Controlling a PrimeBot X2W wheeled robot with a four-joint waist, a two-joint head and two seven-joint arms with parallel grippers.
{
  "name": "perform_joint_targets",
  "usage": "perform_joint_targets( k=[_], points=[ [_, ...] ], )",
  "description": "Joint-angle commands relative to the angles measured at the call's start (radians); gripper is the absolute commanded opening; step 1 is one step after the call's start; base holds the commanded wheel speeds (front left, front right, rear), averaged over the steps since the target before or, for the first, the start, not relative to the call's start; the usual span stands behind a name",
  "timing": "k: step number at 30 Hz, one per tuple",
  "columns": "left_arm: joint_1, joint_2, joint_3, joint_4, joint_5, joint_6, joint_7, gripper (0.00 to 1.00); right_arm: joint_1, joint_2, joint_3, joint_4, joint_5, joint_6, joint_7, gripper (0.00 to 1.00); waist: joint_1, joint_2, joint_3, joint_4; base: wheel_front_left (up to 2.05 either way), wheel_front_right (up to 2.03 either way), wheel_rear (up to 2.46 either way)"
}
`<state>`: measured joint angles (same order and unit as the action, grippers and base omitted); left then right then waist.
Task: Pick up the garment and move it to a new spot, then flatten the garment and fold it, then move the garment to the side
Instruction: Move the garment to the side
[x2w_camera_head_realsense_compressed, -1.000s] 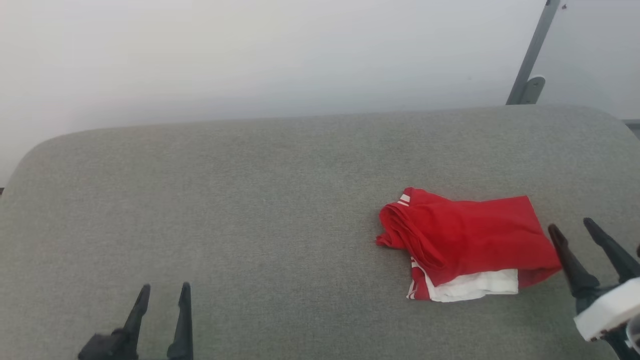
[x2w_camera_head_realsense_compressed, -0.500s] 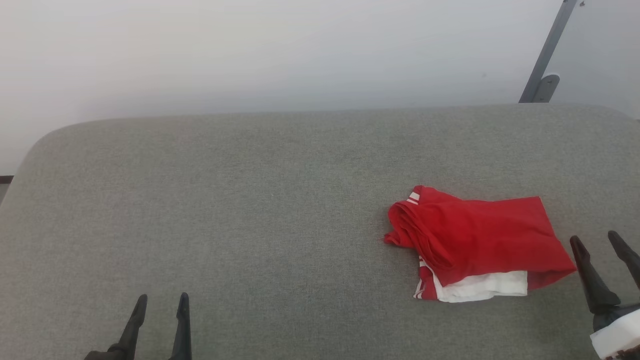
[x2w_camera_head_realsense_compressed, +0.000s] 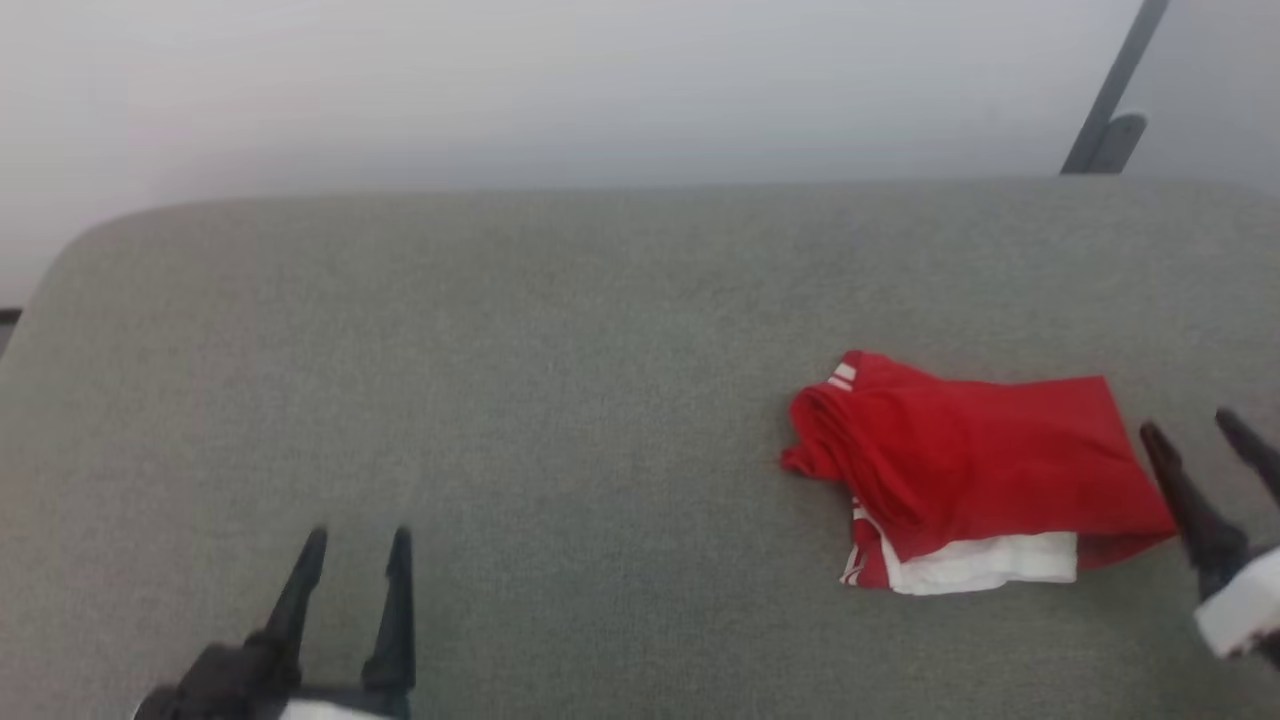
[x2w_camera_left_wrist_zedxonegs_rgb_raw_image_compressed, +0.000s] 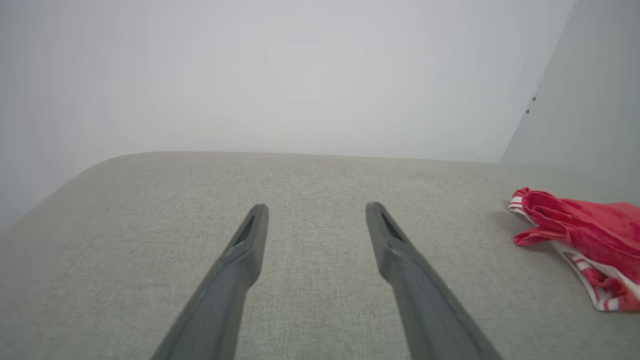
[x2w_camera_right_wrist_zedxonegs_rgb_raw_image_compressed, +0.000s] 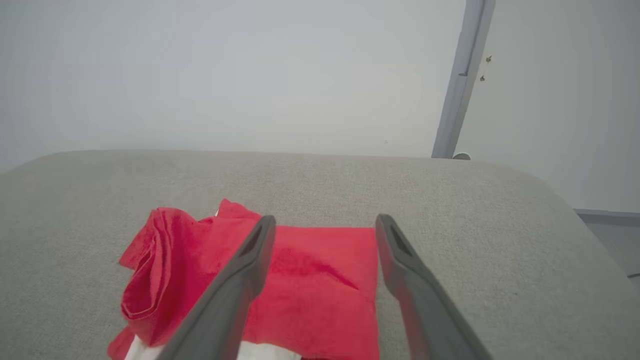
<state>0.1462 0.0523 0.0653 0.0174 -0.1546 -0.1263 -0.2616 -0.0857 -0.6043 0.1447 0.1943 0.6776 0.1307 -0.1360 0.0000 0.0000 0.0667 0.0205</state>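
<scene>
The garment (x2w_camera_head_realsense_compressed: 970, 470), a red jersey folded into a small bundle with a white panel and striped trim along its near edge, lies on the right part of the grey surface; it also appears at the right edge of the left wrist view (x2w_camera_left_wrist_zedxonegs_rgb_raw_image_compressed: 585, 235) and below the fingers in the right wrist view (x2w_camera_right_wrist_zedxonegs_rgb_raw_image_compressed: 310, 285). My right gripper (x2w_camera_head_realsense_compressed: 1195, 435) hovers open just right of the bundle, its fingers (x2w_camera_right_wrist_zedxonegs_rgb_raw_image_compressed: 250, 260) straddling the garment's right edge without touching it. My left gripper (x2w_camera_head_realsense_compressed: 358, 548) stands open far to the left, holding nothing. The numerals are hidden.
The grey fabric-covered surface (x2w_camera_head_realsense_compressed: 500, 380) has rounded corners and ends against a pale wall. A grey metal post (x2w_camera_head_realsense_compressed: 1115, 100) leans at the back right. Floor shows past the right edge (x2w_camera_right_wrist_zedxonegs_rgb_raw_image_compressed: 610, 240).
The camera has shifted, so the whole scene slid. The left gripper has risen farther into the picture. The garment lies as before, untouched.
</scene>
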Motion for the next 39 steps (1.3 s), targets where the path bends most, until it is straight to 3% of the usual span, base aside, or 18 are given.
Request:
perform_joint_targets(
  k=[1, 5, 15, 21, 25, 26, 27, 28, 29, 39],
  points=[
    [-0.043, -0.002, -0.014, -0.001, 0.002, 0.005, -0.004, 1.00, -0.042, -0.027, 0.012, -0.003, 0.007, 0.000, 0.029, 1.00, 0.0000, 0.0000, 0.052, 0.017, 0.00, 0.00, 0.00],
    [-0.111, -0.002, -0.048, 0.007, -0.004, 0.016, -0.004, 1.00, -0.115, -0.088, 0.042, 0.012, 0.020, 0.000, 0.120, 1.00, 0.0000, 0.0000, 0.109, 0.032, 0.00, 0.00, 0.00],
    [-0.257, -0.002, -0.152, 0.026, -0.029, 0.058, -0.004, 1.00, -0.288, -0.253, 0.161, 0.080, 0.216, 0.000, 0.603, 1.00, 0.0000, 0.0000, 0.244, 0.063, 0.00, 0.00, 0.00],
    [-0.313, -0.002, -0.186, 0.026, -0.038, 0.069, -0.004, 1.00, -0.312, -0.264, 0.191, 0.098, 0.293, 0.000, 0.771, 1.00, 0.0000, 0.0000, 0.315, 0.077, 0.00, 0.00, 0.00],
    [-0.352, -0.002, -0.205, 0.028, -0.022, 0.070, -0.004, 1.00, -0.305, -0.251, 0.219, 0.091, 0.321, 0.000, 0.807, 1.00, 0.0000, 0.0000, 0.350, 0.081, 0.00, 0.00, 0.00],
    [-0.361, -0.002, -0.206, 0.025, -0.020, 0.072, -0.004, 1.00, -0.306, -0.249, 0.223, 0.088, 0.324, 0.000, 0.805, 0.57, 0.0000, 0.0000, 0.356, 0.079, 0.00, 0.00, 0.00],
    [-0.367, -0.002, -0.209, 0.023, -0.017, 0.071, -0.004, 1.00, -0.307, -0.246, 0.223, 0.086, 0.328, 0.000, 0.796, 0.35, 0.0000, 0.0000, 0.359, 0.077, 0.00, 0.00, 0.00],
    [-0.371, -0.002, -0.212, 0.025, -0.011, 0.068, -0.004, 1.00, -0.307, -0.244, 0.224, 0.087, 0.330, 0.000, 0.792, 0.06, 0.0000, 0.0000, 0.361, 0.073, 0.00, 0.00, 0.00],
    [-0.377, -0.002, -0.213, 0.027, -0.004, 0.066, -0.004, 1.00, -0.305, -0.244, 0.227, 0.085, 0.333, 0.000, 0.785, 0.00, 0.0000, 0.0000, 0.362, 0.069, 0.00, 0.00, 0.00],
    [-0.408, -0.001, -0.194, 0.038, 0.068, 0.041, -0.004, 1.00, -0.358, -0.268, 0.134, 0.144, 0.382, -0.004, 0.654, 0.00, 0.0000, 0.0000, 0.370, -0.019, 0.00, 0.00, 0.00]
  ],
)
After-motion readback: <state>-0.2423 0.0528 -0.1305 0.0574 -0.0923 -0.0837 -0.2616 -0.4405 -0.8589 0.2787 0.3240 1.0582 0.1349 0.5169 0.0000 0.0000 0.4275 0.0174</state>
